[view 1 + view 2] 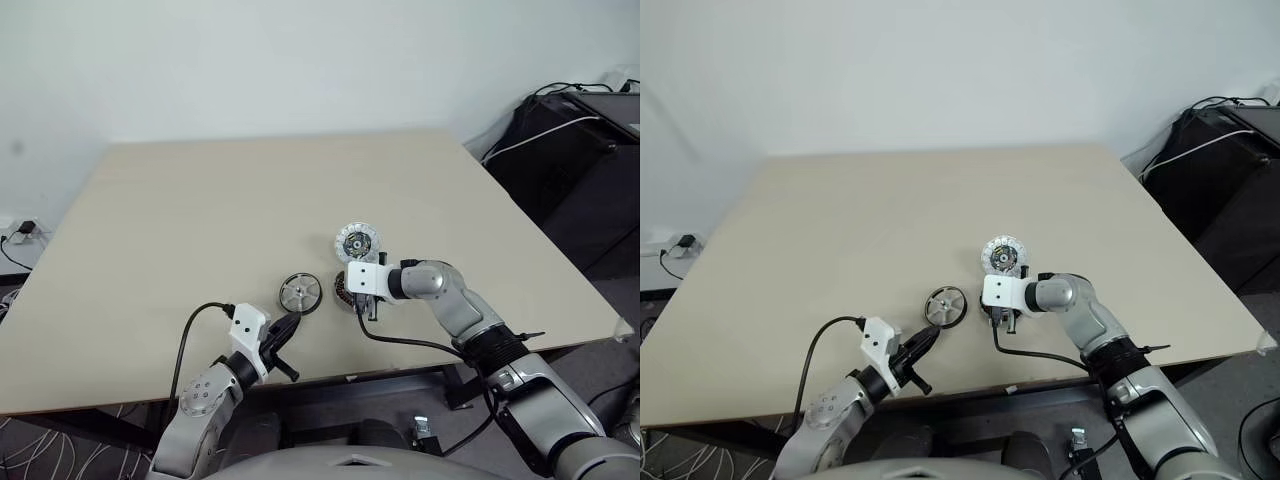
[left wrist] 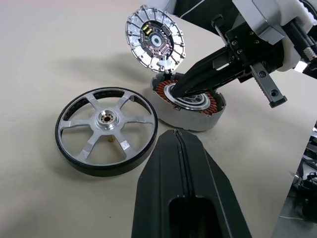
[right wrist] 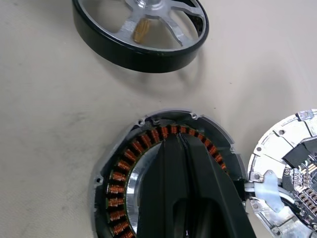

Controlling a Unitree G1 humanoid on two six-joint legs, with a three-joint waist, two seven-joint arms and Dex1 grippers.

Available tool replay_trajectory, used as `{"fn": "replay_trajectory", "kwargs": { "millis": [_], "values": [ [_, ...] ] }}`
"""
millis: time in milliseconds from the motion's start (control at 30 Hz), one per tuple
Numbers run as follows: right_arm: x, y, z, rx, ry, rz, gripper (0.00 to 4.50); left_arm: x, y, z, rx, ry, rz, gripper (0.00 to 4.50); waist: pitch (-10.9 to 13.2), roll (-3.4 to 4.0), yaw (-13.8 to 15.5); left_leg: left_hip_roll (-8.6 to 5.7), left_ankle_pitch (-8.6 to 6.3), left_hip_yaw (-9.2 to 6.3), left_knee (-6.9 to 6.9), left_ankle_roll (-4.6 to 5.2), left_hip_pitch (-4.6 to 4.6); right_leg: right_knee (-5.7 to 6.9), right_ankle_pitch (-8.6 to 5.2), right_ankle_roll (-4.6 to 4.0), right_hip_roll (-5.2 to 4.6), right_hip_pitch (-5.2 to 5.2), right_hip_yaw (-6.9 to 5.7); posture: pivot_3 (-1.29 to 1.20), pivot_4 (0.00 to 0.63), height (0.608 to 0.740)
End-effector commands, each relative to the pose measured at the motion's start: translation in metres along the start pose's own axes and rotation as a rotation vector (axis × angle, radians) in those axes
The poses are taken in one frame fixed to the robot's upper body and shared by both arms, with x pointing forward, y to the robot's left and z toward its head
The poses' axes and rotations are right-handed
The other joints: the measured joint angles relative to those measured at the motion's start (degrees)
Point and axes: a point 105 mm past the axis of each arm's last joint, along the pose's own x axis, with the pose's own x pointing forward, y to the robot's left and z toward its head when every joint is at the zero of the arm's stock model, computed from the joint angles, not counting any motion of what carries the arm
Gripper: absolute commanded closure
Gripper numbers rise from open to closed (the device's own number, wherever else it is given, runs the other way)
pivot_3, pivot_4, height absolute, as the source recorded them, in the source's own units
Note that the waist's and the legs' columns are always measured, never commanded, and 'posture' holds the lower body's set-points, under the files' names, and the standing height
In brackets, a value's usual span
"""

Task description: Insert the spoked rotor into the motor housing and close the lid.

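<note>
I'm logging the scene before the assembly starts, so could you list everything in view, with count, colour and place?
Table: one, beige, spanning the middle of the head views.
Spoked rotor: one, dark rim with silvery spokes, flat on the table near its front edge.
Motor housing: one, grey shell with reddish copper windings, to the right of the rotor and apart from it.
Lid: one, silvery with dark centre and finned edge, propped tilted at the housing's far edge.
Cables and dark equipment: black and white, off the table's far right corner.
Left gripper: black, shut, empty, near the front edge by the rotor.
Right gripper: black, shut, tips over the housing's centre.
</note>
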Motion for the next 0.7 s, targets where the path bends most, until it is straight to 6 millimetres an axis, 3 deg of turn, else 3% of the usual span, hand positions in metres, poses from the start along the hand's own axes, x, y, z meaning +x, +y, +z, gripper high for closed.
{"fn": "replay_trajectory", "kwargs": {
  "millis": [33, 200, 300, 400, 567, 700],
  "values": [
    [-0.01, -0.019, 0.01, -0.043, -0.031, -0.065, 4.47, 0.002, 0.0, 0.007, 0.004, -0.039, -0.005, 4.5, 0.0, 0.0, -0.01, 0.0, 0.0, 0.0, 0.0, 0.0, -0.01, 0.0, 0.0, 0.0, 0.0, -0.01, 0.0, 0.0, 0.0, 0.74],
    [-0.016, -0.035, 0.012, -0.101, -0.035, -0.163, 4.47, 0.003, 0.001, 0.004, 0.002, -0.035, -0.007, 4.5, 0.0, 0.0, -0.02, 0.0, 0.0, 0.0, 0.0, 0.0, -0.01, 0.01, 0.0, 0.0, 0.0, -0.02, 0.0, 0.0, 0.0, 0.74],
    [-0.019, -0.033, 0.004, -0.144, 0.005, -0.141, 4.47, 0.003, 0.001, 0.002, 0.002, -0.035, -0.009, 4.5, 0.0, -0.01, 0.0, 0.0, 0.0, 0.0, 0.0, 0.0, -0.01, 0.01, 0.0, 0.0, 0.0, -0.02, 0.0, 0.0, 0.0, 0.74],
    [-0.021, -0.028, -0.002, -0.179, 0.03, -0.107, 3.88, 0.003, 0.002, 0.001, 0.001, -0.034, -0.009, 4.5, 0.01, -0.01, 0.15, 0.0, 0.0, 0.0, 0.0, 0.0, -0.03, -0.01, 0.0, 0.0, 0.0, -0.02, -0.02, 0.0, 0.0, 0.74],
    [-0.021, -0.024, -0.008, -0.238, 0.061, -0.082, 2.27, 0.003, 0.004, -0.002, 0.0, -0.032, -0.009, 4.5, 0.01, -0.01, 0.01, 0.01, 0.0, 0.0, 0.0, 0.0, -0.06, -0.01, 0.0, 0.0, 0.01, -0.07, -0.01, 0.0, 0.0, 0.74],
    [-0.022, -0.022, -0.01, -0.27, 0.072, -0.059, 2.27, 0.003, 0.006, -0.005, -0.001, -0.03, -0.007, 4.5, 0.01, -0.01, 0.04, 0.01, 0.0, 0.0, 0.02, 0.0, -0.06, 0.0, 0.0, 0.0, 0.0, -0.06, -0.01, 0.0, 0.0, 0.74]
  ]
}}
